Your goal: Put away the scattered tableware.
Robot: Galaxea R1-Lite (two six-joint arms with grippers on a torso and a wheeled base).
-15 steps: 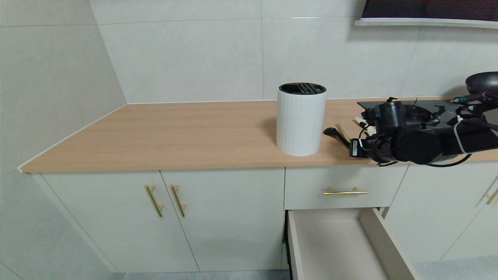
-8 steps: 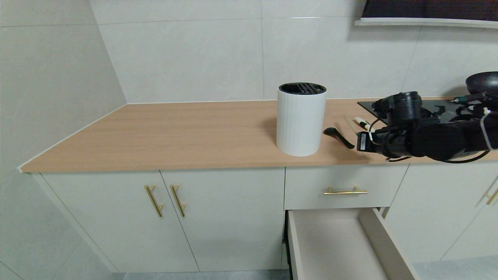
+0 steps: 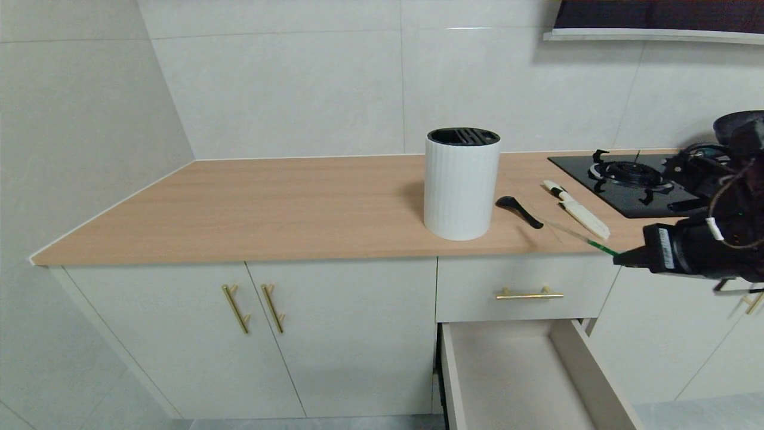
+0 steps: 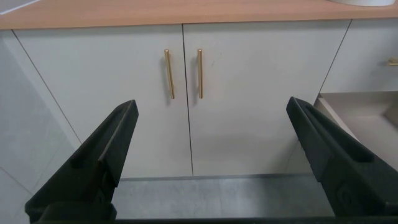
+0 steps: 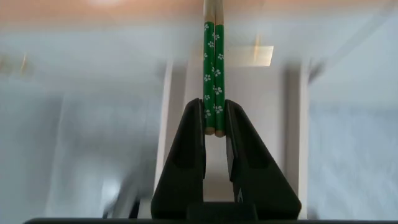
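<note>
The right gripper pinches green-ended chopsticks over the counter front edge, at four o'clock from the white utensil holder. A black spoon and a knife lie at its three o'clock. The left gripper hangs with jaws spread wide.

The chopsticks run out of frame in the right wrist view, their far ends unseen, the cabinet fronts behind them a blur. In the head view, the open drawer is cut by the lower edge; the dark pan by the right.
</note>
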